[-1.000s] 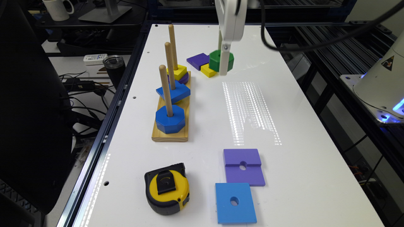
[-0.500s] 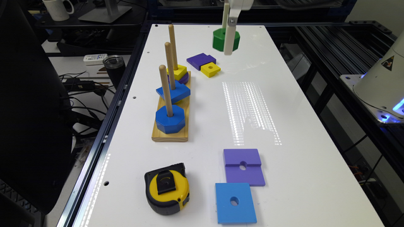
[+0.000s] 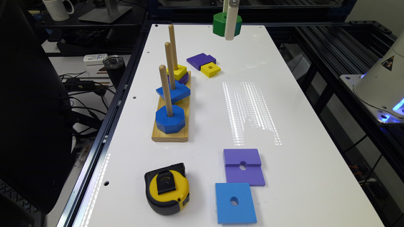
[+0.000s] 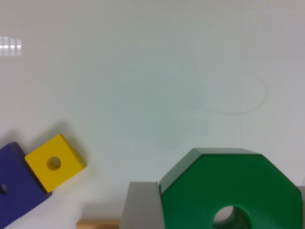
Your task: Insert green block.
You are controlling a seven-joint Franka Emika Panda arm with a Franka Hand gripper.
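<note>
Currently, gripper (image 3: pixel 229 30) clamped on green block (image 3: pixel 221 24), raised above white table (image 3: pixel 252 94), peg board (image 3: pixel 170 132) at its 7 o'clock.

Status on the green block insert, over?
Gripper shut on green block, held high above the table's far end. Not on any peg yet. Nearest peg carries a blue octagonal block; nothing seen blocking the way.

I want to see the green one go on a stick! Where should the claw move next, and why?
Probably sideways toward the wooden pegs, staying high. The claw holds the green block lifted above the table, well off toward the exterior view's right of the peg board, so its hole isn't over any peg yet.
</note>
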